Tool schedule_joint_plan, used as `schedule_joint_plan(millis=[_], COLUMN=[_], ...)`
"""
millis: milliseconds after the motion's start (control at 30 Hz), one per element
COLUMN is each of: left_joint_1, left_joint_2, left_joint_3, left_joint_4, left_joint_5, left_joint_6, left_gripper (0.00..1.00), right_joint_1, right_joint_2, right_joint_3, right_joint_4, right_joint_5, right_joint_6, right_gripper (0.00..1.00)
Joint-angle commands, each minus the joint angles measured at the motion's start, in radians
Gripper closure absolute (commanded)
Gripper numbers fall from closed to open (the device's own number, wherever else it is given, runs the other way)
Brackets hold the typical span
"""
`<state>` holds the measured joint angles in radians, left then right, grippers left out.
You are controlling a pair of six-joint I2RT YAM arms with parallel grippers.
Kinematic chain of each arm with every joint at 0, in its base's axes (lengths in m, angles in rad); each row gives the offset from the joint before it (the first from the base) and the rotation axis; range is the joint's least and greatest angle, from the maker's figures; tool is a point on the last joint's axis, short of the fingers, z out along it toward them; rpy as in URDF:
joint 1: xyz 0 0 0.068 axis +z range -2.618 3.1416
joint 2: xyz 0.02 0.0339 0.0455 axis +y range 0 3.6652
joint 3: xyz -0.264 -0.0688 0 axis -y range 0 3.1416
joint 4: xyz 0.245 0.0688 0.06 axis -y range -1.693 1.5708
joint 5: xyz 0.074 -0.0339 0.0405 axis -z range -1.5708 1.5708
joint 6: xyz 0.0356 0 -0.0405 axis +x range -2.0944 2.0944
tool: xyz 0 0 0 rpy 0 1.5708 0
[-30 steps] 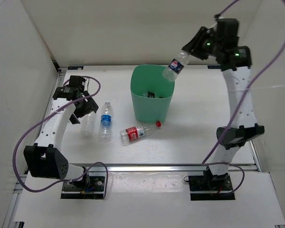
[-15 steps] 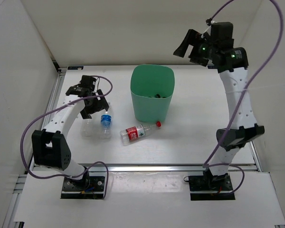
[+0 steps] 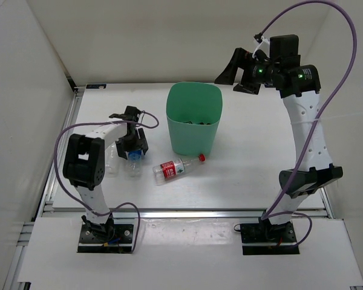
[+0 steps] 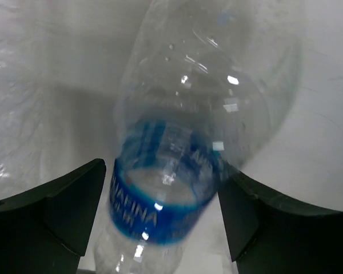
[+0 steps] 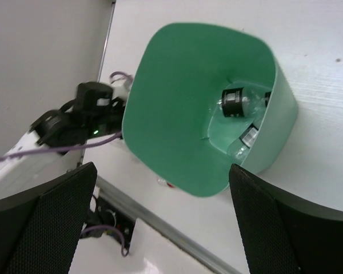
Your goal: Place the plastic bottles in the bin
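The blue-labelled plastic bottle lies on the table between the fingers of my left gripper. The jaws stand open on either side of its label, close to it. In the top view the left gripper is low over this bottle. Just left of it lies an unlabelled bottle. A red-labelled bottle with a red cap lies in front of the green bin. My right gripper hangs open and empty high beside the bin. Inside the bin lie a black-labelled bottle and another.
White walls enclose the table on the left, back and right. A metal rail runs along the near edge. Purple cables loop from both arms. The left arm shows beyond the bin in the right wrist view.
My right gripper opened and dropped its blue-labelled bottle into the bin, then moved a little left and toward the near edge. My left arm swung right and lowered its jaws around the blue-labelled bottle on the table.
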<state>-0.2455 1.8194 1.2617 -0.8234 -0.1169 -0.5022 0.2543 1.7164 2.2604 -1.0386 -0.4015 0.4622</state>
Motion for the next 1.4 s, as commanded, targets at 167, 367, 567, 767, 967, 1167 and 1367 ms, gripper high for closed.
schedule_joint_plan(millis=[167, 367, 567, 767, 967, 1167, 1367], left_joint_1=[-0.028, -0.046, -0.073, -0.204, -0.282, -0.351, -0.328], left_joint_2=[-0.012, -0.085, -0.033, 0.158, 0.282, 0.167, -0.145], left_joint_3=[0.132, 0.631, 1.013, 1.206, 1.272, 1.185, 0.959], left_joint_4=[0.012, -0.175, -0.116, -0.034, 0.061, 0.061, 0.07], left_joint_5=[-0.067, -0.156, -0.017, 0.141, 0.203, 0.1, -0.351], left_joint_6=[-0.016, -0.098, -0.042, -0.032, -0.016, 0.1, 0.134], left_gripper=[0.39, 0.59, 0.55, 0.55, 0.38, 0.0, 0.0], right_joint_1=[-0.015, -0.035, -0.044, -0.044, -0.044, -0.044, -0.044], right_joint_2=[-0.014, -0.014, 0.005, 0.005, -0.032, -0.041, -0.041], right_joint_3=[0.053, 0.033, 0.024, 0.024, -0.021, -0.041, -0.062], right_joint_4=[-0.067, -0.077, -0.077, -0.077, -0.077, -0.077, -0.077], right_joint_5=[-0.128, -0.146, -0.166, -0.175, -0.175, -0.166, -0.177], right_joint_6=[-0.045, -0.045, -0.045, -0.045, -0.045, -0.054, -0.054], right_gripper=[0.0, 0.0, 0.0, 0.0, 0.0, 0.0, 0.0])
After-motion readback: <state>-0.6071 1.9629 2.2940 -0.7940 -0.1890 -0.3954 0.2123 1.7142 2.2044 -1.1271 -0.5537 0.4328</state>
